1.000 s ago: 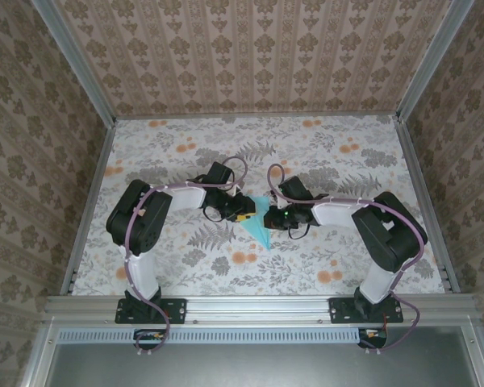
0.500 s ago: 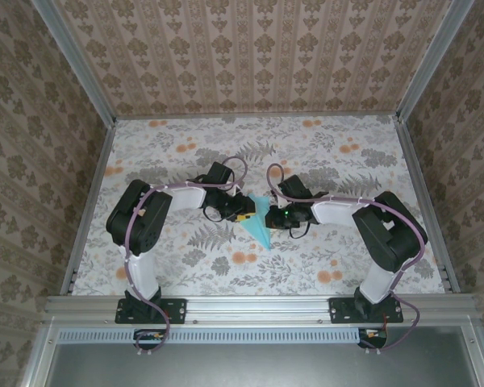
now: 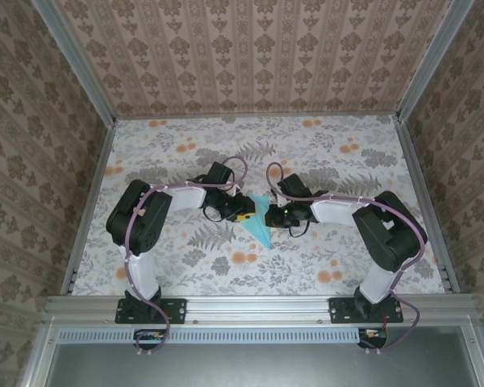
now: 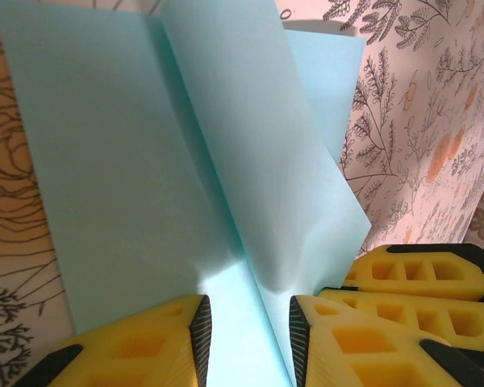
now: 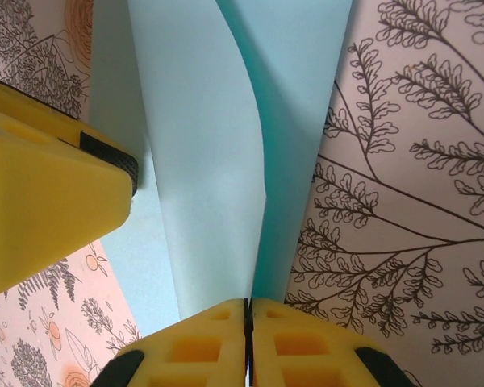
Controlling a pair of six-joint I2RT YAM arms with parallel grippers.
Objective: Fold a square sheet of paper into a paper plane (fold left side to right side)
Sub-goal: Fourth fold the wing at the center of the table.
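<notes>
**Right fingers pinched on the blue fold, left fingers spread beside it**

Nearest you, both arms stood bolted to the grey metal rail (image 3: 258,307) along the near edge of the floral-patterned tabletop (image 3: 347,262). Your black-and-white left arm (image 3: 137,219) rose from its base and bent inward, and your right arm (image 3: 385,230) mirrored it, so the two wrists met near the middle of the table.

Between them lay the thin light-blue sheet of paper (image 3: 260,228), already part-folded. From above it read as a slim shape tapering to a point that faced the near edge, just in front of both wrists.

Your left gripper (image 4: 248,313) had its yellow fingers apart. In its wrist view the sheet lay flat under them, and a raised flap with a sharp crease ran up from the gap between the pads. The pictures did not show whether either pad touched that flap. The yellow fingers of the other gripper sat just to the right, close against the sheet's edge.

Your right gripper (image 5: 248,311) had its fingers pressed tight together, with no gap between them. The standing flap curved down into the seam between the tips, so it was pinched there. The rest of the sheet lay flat on the table to either side. One yellow finger of the left gripper sat low at the left of that view, over the sheet's other edge.

Beyond the wrists, the tabletop ran on to the far damask-papered wall (image 3: 258,56)
</notes>
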